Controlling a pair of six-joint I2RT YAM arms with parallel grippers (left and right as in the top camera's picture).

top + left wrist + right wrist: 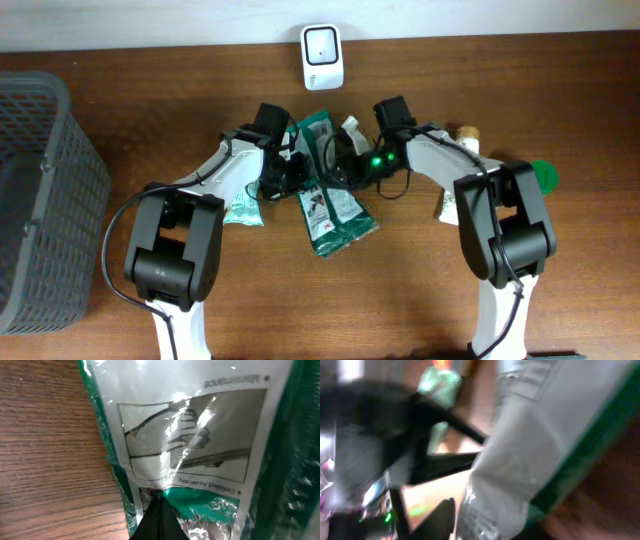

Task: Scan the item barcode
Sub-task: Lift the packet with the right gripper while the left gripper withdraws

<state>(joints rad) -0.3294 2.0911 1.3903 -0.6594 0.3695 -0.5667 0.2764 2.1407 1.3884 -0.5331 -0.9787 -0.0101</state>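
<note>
- At the left edge of the wooden table [560, 80] stands one grey slatted basket [40, 200], well apart from the work.
- Two arms reach in from the near edge and meet at the middle, crowding the space below the scanner [321, 56], a single white unit at the far edge.
- Two green and white packets show. The largest packet [335, 212] lies at the centre, between the arms. Its upper part sits between the two wrists. A pale packet [243, 210] is partly under the left arm.
- The left gripper [293, 170] is closed, its tips against the middle of the largest packet [200, 435]. One black fingertip [157, 520] presses its printed label.
- The right gripper [340, 165] holds the same packet between its fingers. Its view is blurred.
- Beside the right arm are one cork-topped white tube [450, 205] and one green lid [541, 176].
</note>
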